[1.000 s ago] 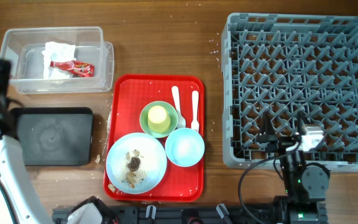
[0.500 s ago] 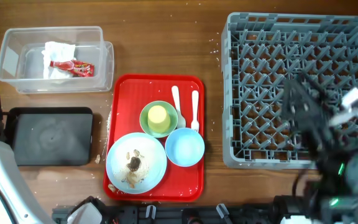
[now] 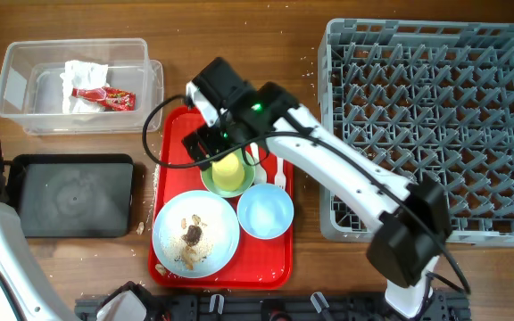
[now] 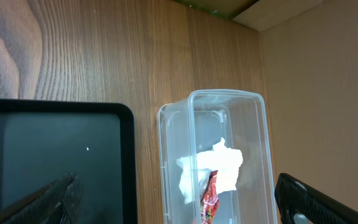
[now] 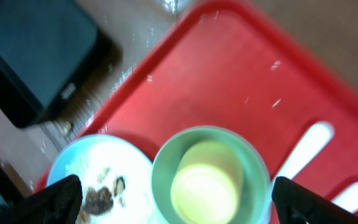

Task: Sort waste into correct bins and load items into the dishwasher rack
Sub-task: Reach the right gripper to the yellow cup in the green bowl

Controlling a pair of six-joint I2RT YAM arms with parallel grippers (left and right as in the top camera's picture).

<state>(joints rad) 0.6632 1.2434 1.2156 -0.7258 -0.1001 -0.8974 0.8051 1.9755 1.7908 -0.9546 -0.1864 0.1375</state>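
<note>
The right gripper [image 5: 178,202] is hanging wide open, holding nothing, right above the small yellow cup [image 5: 205,185], low in the middle of its view. The round cup is sitting inside the pale green bowl [image 5: 257,177] on the red tray [image 5: 229,74]. The left gripper [image 4: 179,199] is gaping too, facing the clear tub [image 4: 257,124] with the red wrapper [image 4: 209,198] (its print is too blurry to read).

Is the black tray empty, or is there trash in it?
Empty. The black tray shows only its bare bottom; the napkin and red wrapper lie in the clear tub.
</note>
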